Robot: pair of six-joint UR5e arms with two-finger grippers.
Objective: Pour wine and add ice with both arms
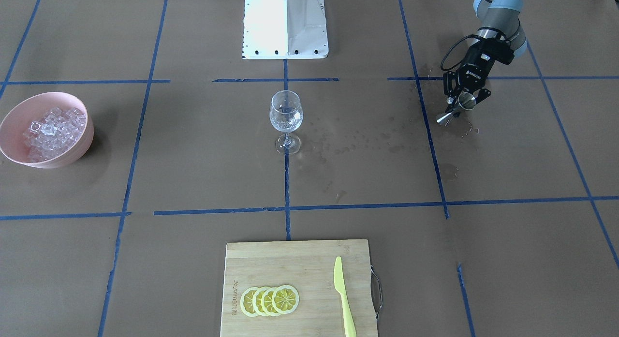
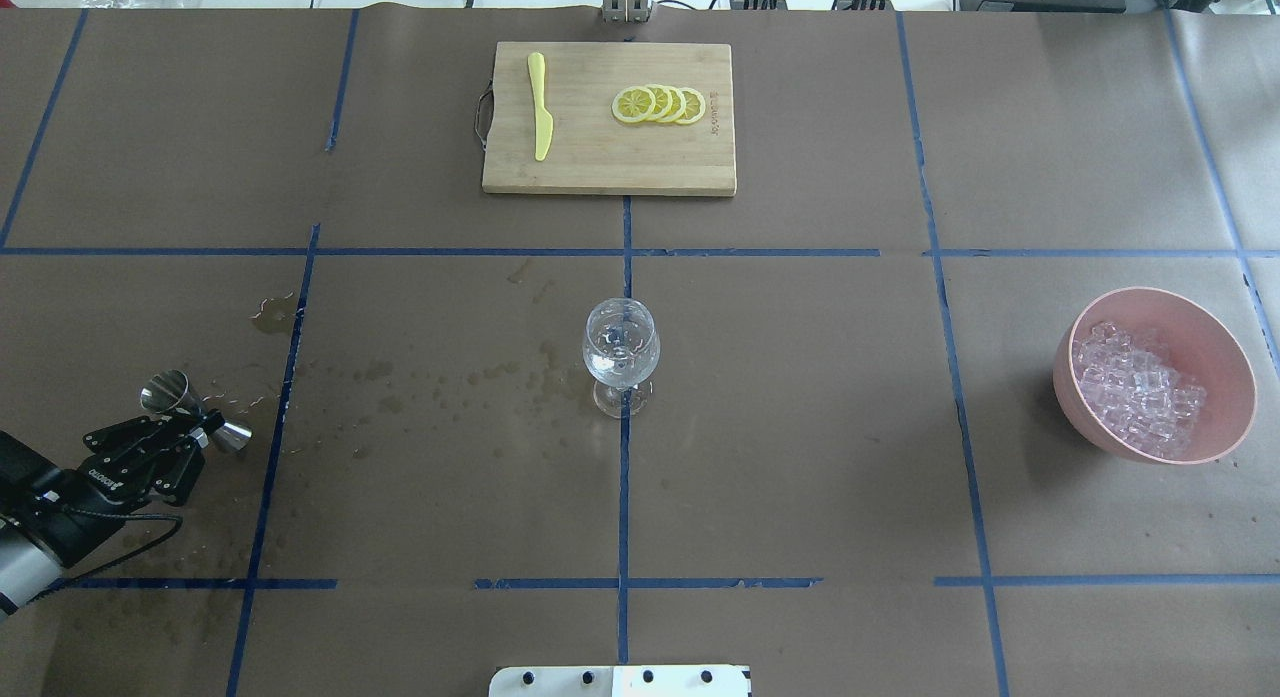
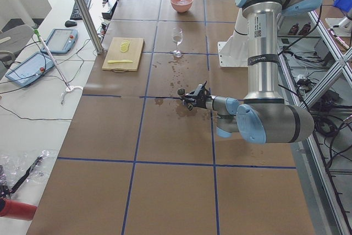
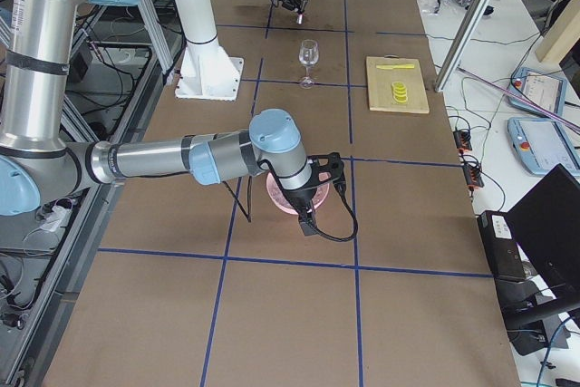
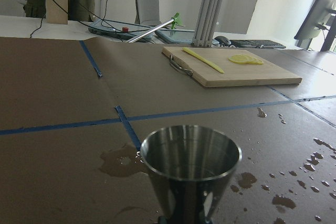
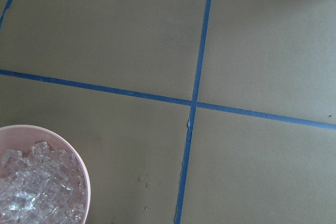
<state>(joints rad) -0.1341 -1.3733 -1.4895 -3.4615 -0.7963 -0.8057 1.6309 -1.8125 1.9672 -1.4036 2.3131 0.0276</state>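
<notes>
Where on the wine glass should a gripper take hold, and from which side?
Grip the wine glass by its thin stem, coming in level from the side. It stands upright; its cup is wide and rounded, while the stem between cup and foot looks slim enough to clamp.

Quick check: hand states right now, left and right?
left hand: closed on the metal measuring cup.
right hand: above the pink bowl, open and empty.
</notes>
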